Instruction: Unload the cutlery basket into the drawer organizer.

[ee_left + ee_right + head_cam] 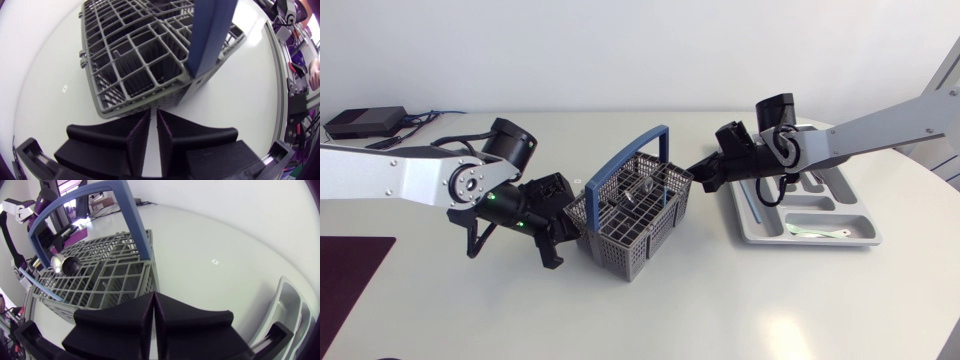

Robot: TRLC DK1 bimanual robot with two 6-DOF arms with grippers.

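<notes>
The grey cutlery basket (632, 225) with a blue handle (655, 135) stands mid-table. A few metal pieces, among them a spoon (62, 264), are still inside. My left gripper (563, 238) is at the basket's left corner. In the left wrist view its fingers (137, 137) stand almost together, just short of the basket's rim (150, 106). My right gripper (697, 178) is shut and empty, its tips (153, 295) just off the basket's right wall (125, 282). The grey drawer organizer (750, 232) lies to the right with cutlery (817, 233) in it.
A black box (365, 122) with cables sits at the back left. A dark purple mat (350, 280) lies at the front left edge. The organizer's rim (287, 305) is close beside my right gripper.
</notes>
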